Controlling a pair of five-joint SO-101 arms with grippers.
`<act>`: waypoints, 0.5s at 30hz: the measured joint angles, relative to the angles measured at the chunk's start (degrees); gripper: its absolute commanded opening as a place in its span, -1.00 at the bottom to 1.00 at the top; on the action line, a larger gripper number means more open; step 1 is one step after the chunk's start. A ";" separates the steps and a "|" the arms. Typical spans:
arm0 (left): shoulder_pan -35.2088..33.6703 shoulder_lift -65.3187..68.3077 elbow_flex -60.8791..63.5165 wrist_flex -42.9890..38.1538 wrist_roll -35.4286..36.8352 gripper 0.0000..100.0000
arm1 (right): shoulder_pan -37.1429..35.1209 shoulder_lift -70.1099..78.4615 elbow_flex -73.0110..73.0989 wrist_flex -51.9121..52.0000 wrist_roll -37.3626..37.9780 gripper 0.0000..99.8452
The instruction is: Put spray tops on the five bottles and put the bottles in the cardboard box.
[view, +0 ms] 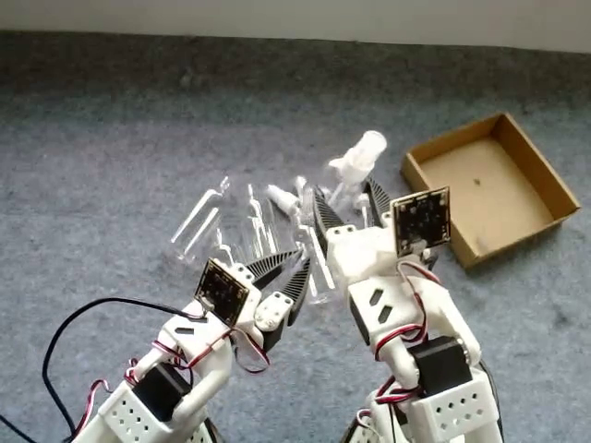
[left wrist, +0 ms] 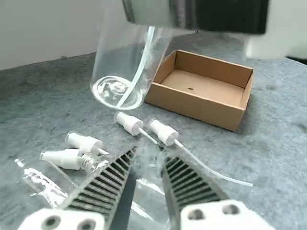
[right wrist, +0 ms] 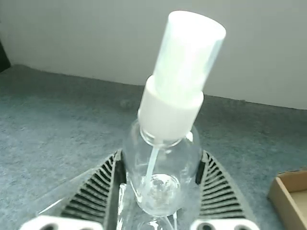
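Observation:
My right gripper [view: 343,186] [right wrist: 162,155] is shut on a clear bottle [view: 355,166] [right wrist: 160,167] with a white spray top [right wrist: 180,72] and clear cap on it, held up off the table. That bottle's base [left wrist: 120,67] hangs over the pile in the left wrist view. My left gripper [view: 303,256] [left wrist: 148,154] sits low over the pile, its fingers a narrow gap apart above a clear bottle [left wrist: 144,191] lying there. Loose white spray tops [left wrist: 128,122] [left wrist: 163,132] [left wrist: 84,142] lie just past its fingertips. The cardboard box [view: 480,185] [left wrist: 201,86] stands to the right.
More clear bottles [view: 199,221] [view: 259,226] [left wrist: 38,179] lie on the grey carpet to the left of the grippers. A thin dip tube [left wrist: 211,170] trails from one top to the right in the left wrist view. A corner of the box [right wrist: 290,196] shows beside the right gripper.

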 measured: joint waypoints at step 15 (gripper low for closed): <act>-6.86 0.00 0.00 1.14 -0.79 -0.99 | 27.25 7.30 -9.14 0.00 0.00 -0.84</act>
